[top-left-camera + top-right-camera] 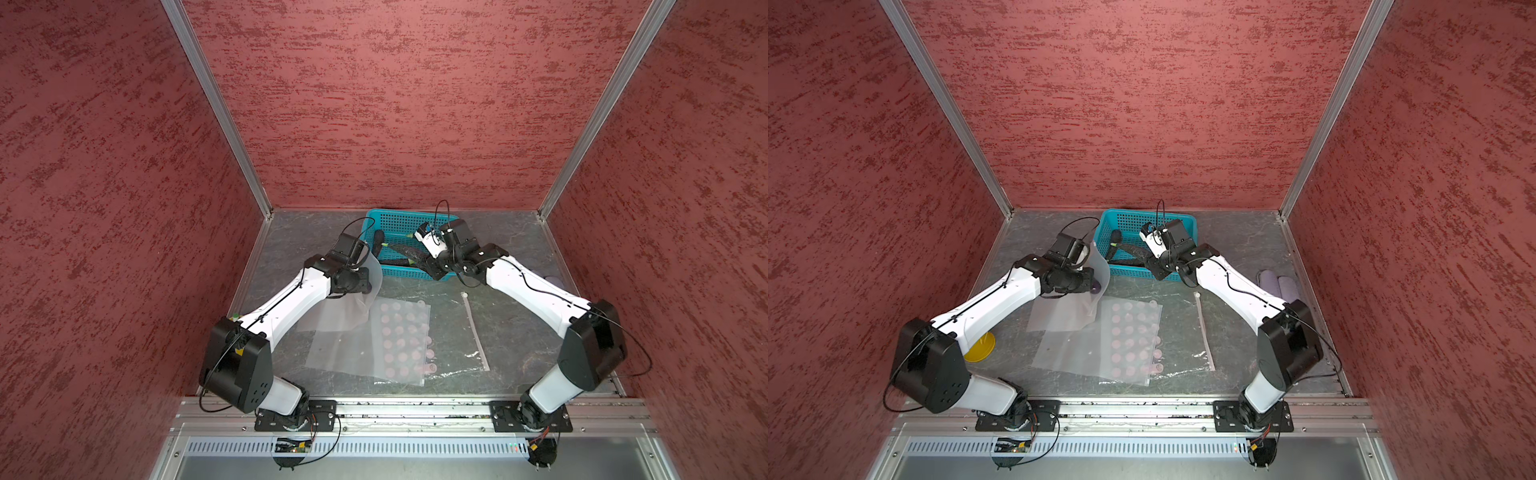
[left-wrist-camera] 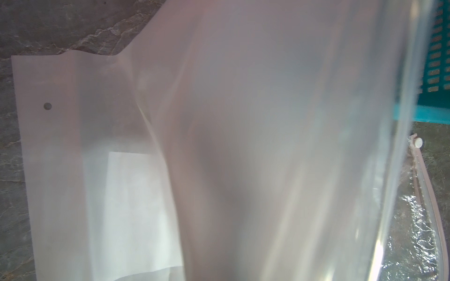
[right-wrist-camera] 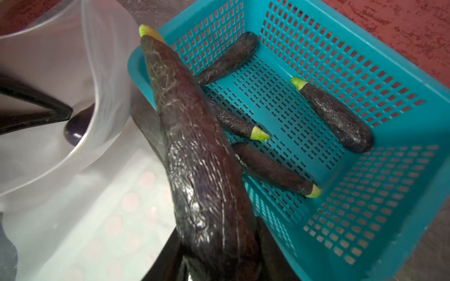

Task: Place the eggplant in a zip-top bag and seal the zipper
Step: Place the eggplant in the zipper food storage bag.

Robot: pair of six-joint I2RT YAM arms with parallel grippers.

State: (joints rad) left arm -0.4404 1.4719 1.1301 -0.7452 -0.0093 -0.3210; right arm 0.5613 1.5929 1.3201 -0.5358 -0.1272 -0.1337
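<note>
Eggplant (image 3: pixel 202 158) in grip of right pincer (image 3: pixel 219 243), long axis across basket (image 3: pixel 136 65) rim, stem outward; left pincer (image 3: pixel 65 113) tight on bag (image 3: pixel 73 60).

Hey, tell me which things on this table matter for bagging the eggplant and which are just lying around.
In play: eggplant in the right gripper; frosted bag pinched up by the left gripper; teal basket.

Lying about: four spare eggplants in the basket; dotted bag; clear bag lying flat; yellow disc; lavender rolls.

Five eggplants (image 3: pixel 202 158) at one teal basket (image 3: pixel 365 219), two arms (image 1: pixel 291 303), one yellow disc (image 1: pixel 982 347), two lavender rolls (image 1: pixel 1277 282).
</note>
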